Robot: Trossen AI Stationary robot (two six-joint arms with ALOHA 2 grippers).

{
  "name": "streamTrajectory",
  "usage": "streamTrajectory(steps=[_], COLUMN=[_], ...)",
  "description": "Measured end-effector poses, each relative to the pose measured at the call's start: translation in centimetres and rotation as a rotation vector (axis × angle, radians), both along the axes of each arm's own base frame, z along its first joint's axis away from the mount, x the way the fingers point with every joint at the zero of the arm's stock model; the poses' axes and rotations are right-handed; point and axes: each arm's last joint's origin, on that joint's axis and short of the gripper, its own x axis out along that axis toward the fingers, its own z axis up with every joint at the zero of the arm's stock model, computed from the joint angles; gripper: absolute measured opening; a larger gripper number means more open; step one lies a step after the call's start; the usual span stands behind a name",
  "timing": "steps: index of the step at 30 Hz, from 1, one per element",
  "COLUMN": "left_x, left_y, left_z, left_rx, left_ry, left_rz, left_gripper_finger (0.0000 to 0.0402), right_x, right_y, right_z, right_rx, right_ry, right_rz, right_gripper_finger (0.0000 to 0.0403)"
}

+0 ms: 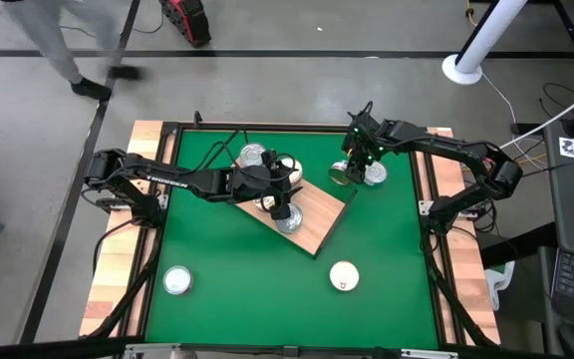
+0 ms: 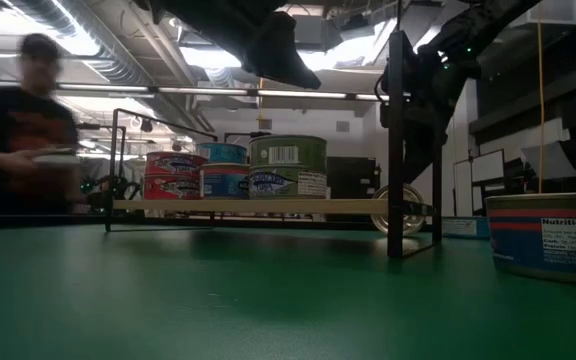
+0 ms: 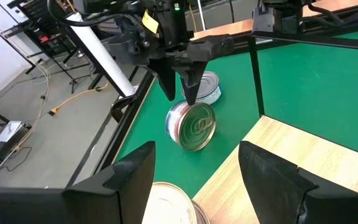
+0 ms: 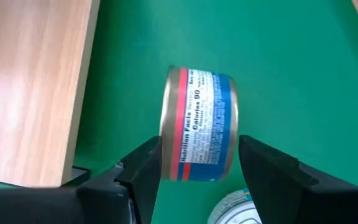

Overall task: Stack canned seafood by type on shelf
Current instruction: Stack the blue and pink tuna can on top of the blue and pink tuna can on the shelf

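1. While several tins already stand grouped on the wooden shelf, the task looks partly done.
2. Right gripper hovers with jaws wide apart over a blue-and-red tin on its side, just beside the shelf's edge, not gripping it.
3. Left gripper hangs above the shelf, jaws open and empty.
4. Loose tins remain on the green table: one silver-lidded, one cream-lidded.

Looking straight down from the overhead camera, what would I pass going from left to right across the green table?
Silver-lidded round tin alone on the green mat → left hand over the light-brown wooden shelf board → cream-lidded round tin → right hand above a round tin tipped on its edge.
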Motion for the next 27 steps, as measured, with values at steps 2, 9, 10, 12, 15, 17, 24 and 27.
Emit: streamTrajectory(steps=[2,9,10,12,15,17,24,27], left_x=[0.00,0.00,0.00,0.00,0.00,0.00,0.00,0.00], left_y=[0.00,0.00,0.00,0.00,0.00,0.00,0.00,0.00], left_z=[0.00,0.00,0.00,0.00,0.00,0.00,0.00,0.01], left_rx=[0.000,0.000,0.000,0.000,0.000,0.000,0.000,0.000], left_ry=[0.000,0.000,0.000,0.000,0.000,0.000,0.000,-0.001], left_rz=[0.000,0.000,0.000,0.000,0.000,0.000,0.000,0.000], left_gripper_finger=[0.0227,0.0227,0.0227,0.0227,0.0227,0.0227,0.0227,0.0227], right_x=[0.01,0.05,0.06,0.06,0.06,0.07,0.04,0.08], right_y=[0.01,0.10,0.11,0.11,0.10,0.09,-0.06,0.01], right_z=[0.00,0.02,0.02,0.02,0.01,0.02,0.01,0.02], right_rx=[0.005,0.031,0.032,0.031,0.026,0.025,-0.018,0.003], right_ry=[-0.004,-0.022,-0.023,-0.022,-0.021,-0.022,0.001,-0.013], right_rz=[0.003,0.017,0.017,0.020,0.029,0.029,0.011,0.021], right_gripper_finger=[0.0211,0.0211,0.0211,0.0211,0.0211,0.0211,0.0211,0.0211])
